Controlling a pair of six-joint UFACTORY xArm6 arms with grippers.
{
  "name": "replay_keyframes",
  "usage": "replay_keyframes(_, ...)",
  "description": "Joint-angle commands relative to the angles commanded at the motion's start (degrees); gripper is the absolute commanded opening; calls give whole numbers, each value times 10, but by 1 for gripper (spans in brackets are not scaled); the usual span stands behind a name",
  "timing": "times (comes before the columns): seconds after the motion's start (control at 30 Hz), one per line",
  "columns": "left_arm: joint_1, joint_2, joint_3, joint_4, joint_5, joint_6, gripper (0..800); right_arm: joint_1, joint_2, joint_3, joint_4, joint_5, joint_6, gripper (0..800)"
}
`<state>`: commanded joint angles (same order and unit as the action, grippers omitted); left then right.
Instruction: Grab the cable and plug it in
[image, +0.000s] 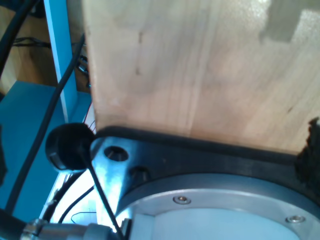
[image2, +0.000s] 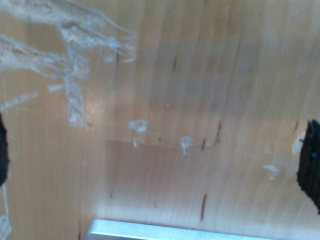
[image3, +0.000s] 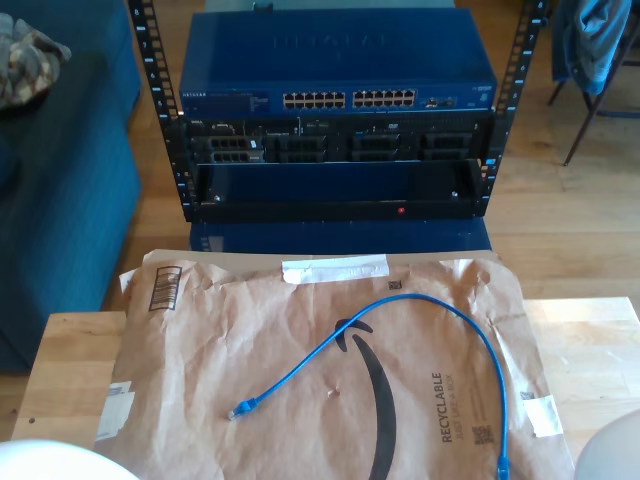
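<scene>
Jaws are open on both grippers; both wrist cameras face bare worktop (image2: 200, 100). Cable (image3: 400, 310) lies untouched on brown paper (image3: 250, 330).

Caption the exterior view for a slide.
Blue cable lies looped on a brown paper mailer on the wooden table, in front of a rack-mounted network switch.
</scene>
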<state>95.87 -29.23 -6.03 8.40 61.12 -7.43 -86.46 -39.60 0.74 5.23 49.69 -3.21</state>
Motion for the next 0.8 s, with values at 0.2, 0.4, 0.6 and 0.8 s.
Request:
replay_keyframes(0.2,0,0,0,0,0,0,800,0,0,-1,0,0,0,798)
replay_keyframes(0.4,0,0,0,0,0,0,800,-1,-1,-2,0,0,2,798)
replay_keyframes(0.6,0,0,-1,1,2,-1,800,0,-56,-11,-2,10,5,797)
replay_keyframes(0.8,-1,-4,-53,3,88,-1,800,-1,-72,-88,-3,116,31,797)
